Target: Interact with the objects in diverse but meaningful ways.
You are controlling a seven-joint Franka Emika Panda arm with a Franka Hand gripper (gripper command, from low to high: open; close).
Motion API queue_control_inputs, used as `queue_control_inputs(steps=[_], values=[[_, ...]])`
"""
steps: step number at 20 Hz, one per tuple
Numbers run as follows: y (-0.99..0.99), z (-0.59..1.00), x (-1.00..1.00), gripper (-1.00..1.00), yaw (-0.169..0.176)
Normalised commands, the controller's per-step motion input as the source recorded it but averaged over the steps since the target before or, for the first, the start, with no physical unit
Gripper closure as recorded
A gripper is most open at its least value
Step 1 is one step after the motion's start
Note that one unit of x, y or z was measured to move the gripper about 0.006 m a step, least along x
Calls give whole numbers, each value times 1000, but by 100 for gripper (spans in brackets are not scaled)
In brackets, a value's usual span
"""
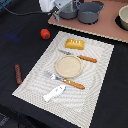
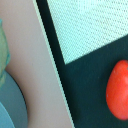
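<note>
Pincer (image 1: 56,17) on your arm hangs at the far edge of the scene, above the rim of the pinkish board (image 1: 100,27), touching none of the toy foods; its fingers are too blurred for you to tell how far apart they stand, and the wrist view shows no fingertip at all. One red tomato (image 1: 45,33) lies on the black table (image 1: 20,50), just off the far corner of the placemat (image 1: 95,90) toward the exterior view's left; your wrist camera catches it (image 2: 118,90) beside that mat corner. One yellow-orange ridged bread block (image 1: 75,44) sits on the mat's far end. One dark-brown sausage (image 1: 18,73) lies on the table, right beside the mat's edge on the exterior view's left. One white fish (image 1: 54,92) rests near the mat's front edge. You also have one round tan plate (image 1: 68,66) mid-mat, one orange-handled knife (image 1: 80,57) behind it, one orange-handled fork (image 1: 66,80) before it, and two grey pots (image 1: 90,12) on the board.
</note>
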Motion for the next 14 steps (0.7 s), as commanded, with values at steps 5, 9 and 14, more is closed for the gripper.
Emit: queue_control_inputs(steps=[5,9,14], values=[[-411,-14,651,-100,49],[-257,0,504,-100,92],[-44,-25,204,-100,195]])
